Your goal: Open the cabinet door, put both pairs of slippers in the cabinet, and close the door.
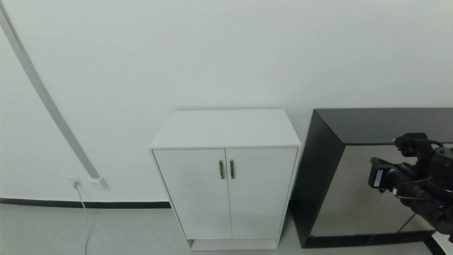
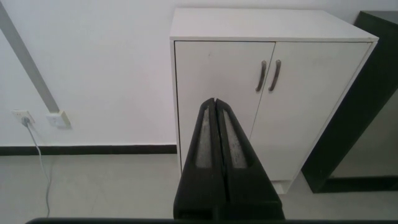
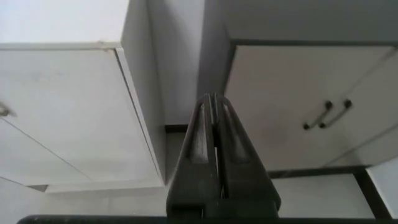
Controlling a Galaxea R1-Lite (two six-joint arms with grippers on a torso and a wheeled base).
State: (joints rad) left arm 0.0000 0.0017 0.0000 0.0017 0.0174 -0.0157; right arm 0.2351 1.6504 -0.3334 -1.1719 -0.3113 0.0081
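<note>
Standing upright against the white wall, the cabinet point(image 1: 226, 177) is facing the robot squarely, its long axis running vertically from the floor to its top panel. A black-framed unit point(image 1: 320, 177) is sitting just beside it, on the robot's right. The left door point(image 1: 193, 191) and the right door point(image 1: 260, 191) are both lying flush and shut, hiding the inside, so I cannot tell whether any slippers are in there. Judging from that, the task is sitting either at its very start, with opening, loading and closing all left, or at its end.

The two handles point(image 1: 226, 169) are running vertically, side by side at the seam where the doors meet.

The left end effector point(image 2: 215, 102) is pointing at the left door from well apart, pressed together on nothing. The right end effector point(image 3: 214, 99) is likewise pressed together, aiming at the gap between the cabinet and the black-framed unit.
</note>
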